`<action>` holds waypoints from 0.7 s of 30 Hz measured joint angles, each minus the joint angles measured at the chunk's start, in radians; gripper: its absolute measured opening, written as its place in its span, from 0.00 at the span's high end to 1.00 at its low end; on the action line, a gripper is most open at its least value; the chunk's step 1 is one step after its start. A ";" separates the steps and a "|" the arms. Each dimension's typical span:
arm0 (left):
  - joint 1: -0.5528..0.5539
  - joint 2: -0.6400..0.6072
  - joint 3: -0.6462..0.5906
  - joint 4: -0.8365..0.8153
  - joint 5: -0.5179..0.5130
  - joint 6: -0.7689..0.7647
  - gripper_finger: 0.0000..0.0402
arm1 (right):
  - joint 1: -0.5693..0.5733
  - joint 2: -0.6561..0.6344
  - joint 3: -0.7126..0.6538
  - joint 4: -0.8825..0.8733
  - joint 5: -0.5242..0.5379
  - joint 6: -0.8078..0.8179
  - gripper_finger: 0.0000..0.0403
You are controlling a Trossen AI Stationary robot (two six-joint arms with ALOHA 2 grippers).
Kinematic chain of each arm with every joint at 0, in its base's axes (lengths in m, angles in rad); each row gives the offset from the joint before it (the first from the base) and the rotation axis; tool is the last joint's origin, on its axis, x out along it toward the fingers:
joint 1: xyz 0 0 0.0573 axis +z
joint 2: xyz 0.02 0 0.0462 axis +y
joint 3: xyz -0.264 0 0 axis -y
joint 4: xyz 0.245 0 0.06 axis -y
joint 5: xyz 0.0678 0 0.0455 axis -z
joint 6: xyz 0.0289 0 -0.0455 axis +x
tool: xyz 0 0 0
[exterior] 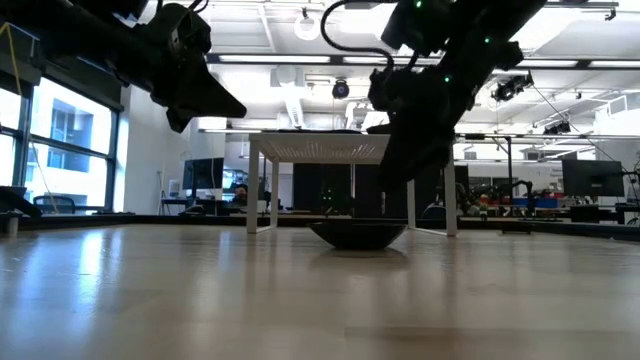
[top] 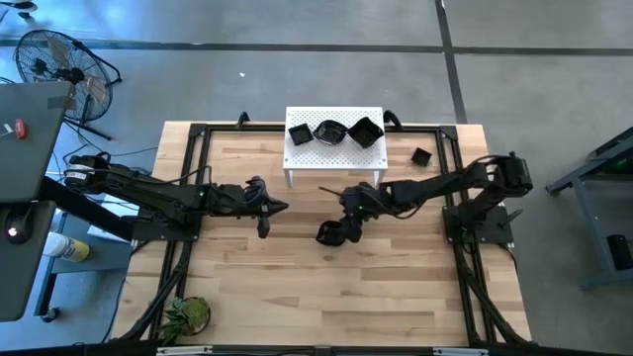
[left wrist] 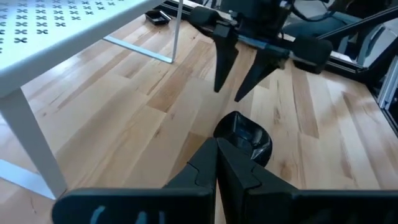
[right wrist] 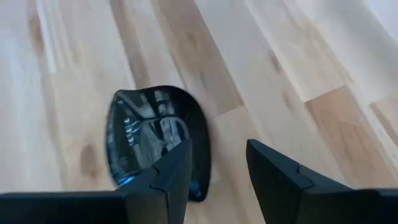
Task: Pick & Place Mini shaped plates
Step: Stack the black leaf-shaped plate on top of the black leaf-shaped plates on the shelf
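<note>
Now, from the high view, I am seeing the right gripper [top: 343, 229] hanging over the middle of the wooden table [top: 396, 287] with its jaws partly open, and a black mini plate [top: 327, 234] lying on the boards just beside its fingertips, not gripped; three more plates [top: 333, 132] are sitting on the white perforated stand [top: 368, 158] and a lone one [top: 422, 155] is resting on the table near the right arm; the left gripper [top: 278, 207] is waiting to the left of the stand, jaws pressed together; a small green plant [top: 188, 314] is sitting at the near left corner, and a fan [top: 61, 66] is standing on the floor beyond.
Low down, I am watching the plate [exterior: 358, 234] resting flat on the tabletop under the right gripper [exterior: 410, 165], clear of its fingers; the stand [exterior: 318, 150] is rising behind, with office desks and ceiling lights further back.
Through the left wrist, the shut fingers [left wrist: 217, 171] are pointing at the plate [left wrist: 244, 135]; the right gripper's open fingers [left wrist: 225, 59] are hanging above it.
Through the right wrist, the plate [right wrist: 155, 140] is lying mostly outside the open jaws, one finger [right wrist: 168, 171] overlapping its edge.
</note>
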 joint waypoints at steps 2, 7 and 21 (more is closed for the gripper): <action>0.000 0.000 0.000 0.000 -0.006 0.000 1.00 | -0.014 0.023 0.000 0.014 -0.009 -0.007 0.64; 0.000 0.000 0.000 0.000 -0.015 0.004 1.00 | -0.018 0.079 -0.001 0.079 -0.048 -0.006 0.65; 0.000 0.000 0.000 0.000 -0.017 -0.004 1.00 | -0.016 0.155 -0.001 0.108 -0.110 0.012 0.78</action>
